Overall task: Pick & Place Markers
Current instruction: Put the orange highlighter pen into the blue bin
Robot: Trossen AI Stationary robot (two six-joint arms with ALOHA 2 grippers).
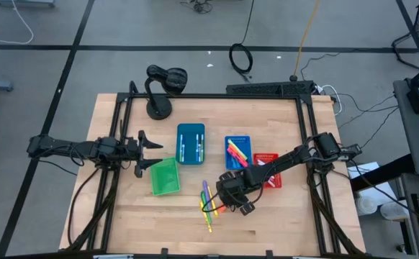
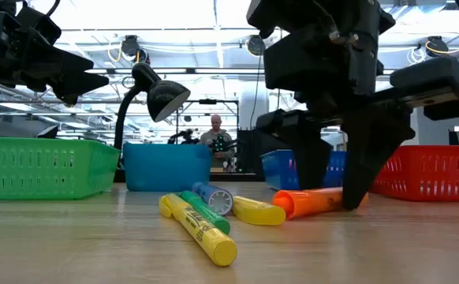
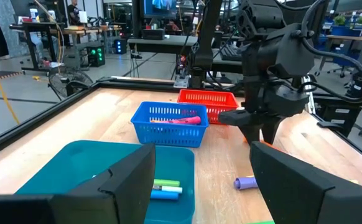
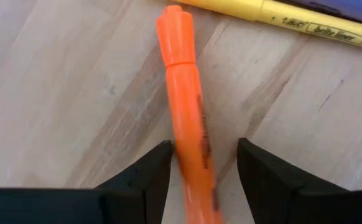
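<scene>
Right tool (image 4: 203, 165) down at the desk (image 1: 281, 216), fingers apart astride an orange marker (image 4: 190, 118), not gripping it. Left tool (image 1: 146, 152) wide, beside the green bin (image 1: 164, 176).

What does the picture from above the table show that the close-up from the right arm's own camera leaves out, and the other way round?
Only the high view shows the whole table: the left gripper waiting open above the green bin, the teal bin, blue bin, red bin and the desk lamp. Only the right wrist view shows the printed lettering on the yellow marker and the wood grain beneath. Both share the right gripper, open, with its fingers on either side of the orange marker lying on the wood.
</scene>
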